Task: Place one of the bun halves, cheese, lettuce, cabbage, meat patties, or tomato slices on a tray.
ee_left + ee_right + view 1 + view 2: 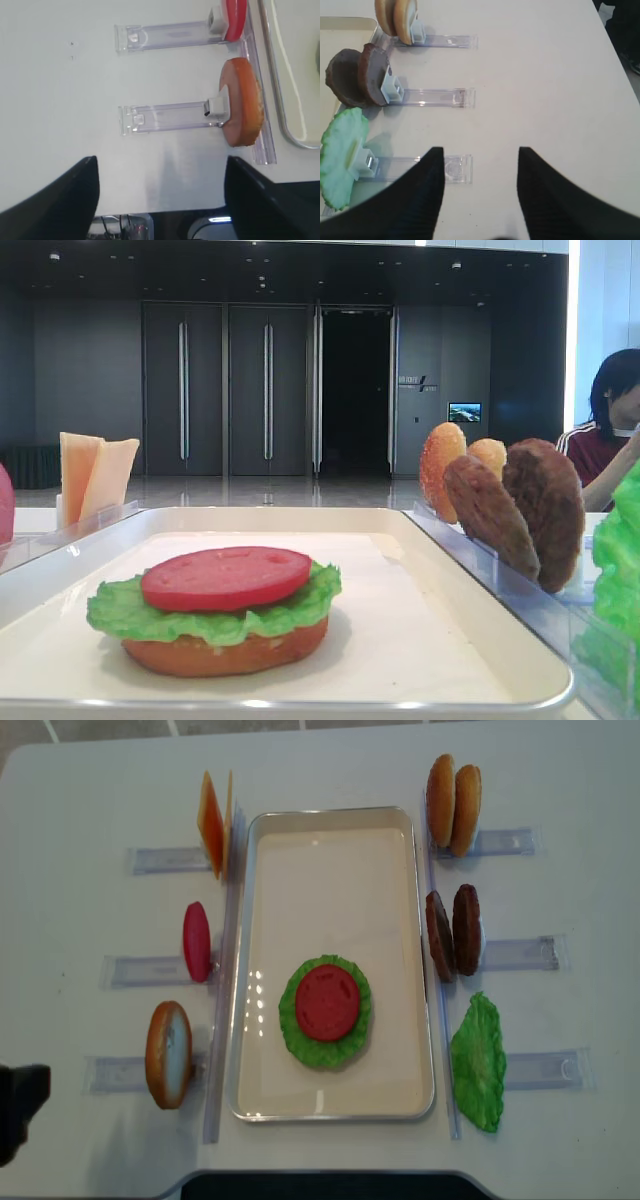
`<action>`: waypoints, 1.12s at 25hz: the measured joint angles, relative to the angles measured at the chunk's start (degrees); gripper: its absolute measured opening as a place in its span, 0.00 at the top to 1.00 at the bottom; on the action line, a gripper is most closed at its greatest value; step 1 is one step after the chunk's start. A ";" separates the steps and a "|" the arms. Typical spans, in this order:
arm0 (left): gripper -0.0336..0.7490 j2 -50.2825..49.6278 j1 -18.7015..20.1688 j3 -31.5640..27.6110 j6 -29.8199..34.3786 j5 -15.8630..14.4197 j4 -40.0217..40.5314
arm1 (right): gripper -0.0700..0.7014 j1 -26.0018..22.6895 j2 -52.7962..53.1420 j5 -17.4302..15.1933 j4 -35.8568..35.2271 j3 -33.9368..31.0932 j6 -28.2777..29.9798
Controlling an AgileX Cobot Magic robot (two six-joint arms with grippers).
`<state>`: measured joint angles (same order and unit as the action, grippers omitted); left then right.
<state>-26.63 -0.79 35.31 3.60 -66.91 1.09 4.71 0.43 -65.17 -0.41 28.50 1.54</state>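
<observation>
Overhead view: a half-built burger sits on the cream tray (246,970), a tomato slice (325,1001) topping a lettuce leaf (288,1020) over a flat bun base (225,650) that shows only in the low front view. Spare parts stand on edge in clear holders (145,968) flanking the tray, likely so a gripper can pinch each from the side: cheese (212,824), a second tomato slice (196,941) and a bun half (168,1054) to the left; two buns (453,791), two patties (453,933) and another lettuce leaf (478,1063) to the right. Both the left gripper (160,175) and the right gripper (480,165) hang with jaws apart and empty over bare table near the front edge, each with an unobstructed run toward its holder row.
</observation>
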 joint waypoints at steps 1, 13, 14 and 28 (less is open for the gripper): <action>0.20 2.53 0.00 -1.08 0.00 0.15 0.00 | 0.45 0.00 0.00 0.00 0.00 0.00 0.00; 0.20 24.16 0.00 -8.17 0.00 2.81 -1.89 | 0.45 0.00 0.00 0.00 0.00 0.00 0.00; 0.20 25.44 0.00 -8.17 0.00 2.92 -1.89 | 0.45 0.00 0.00 0.00 0.00 0.00 0.00; 0.26 27.54 0.00 -8.23 0.00 3.04 -1.94 | 0.45 0.00 0.00 0.00 -0.44 0.00 0.00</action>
<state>0.91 -0.79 27.08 3.60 -63.87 -0.85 4.71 0.43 -65.17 -0.85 28.50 1.54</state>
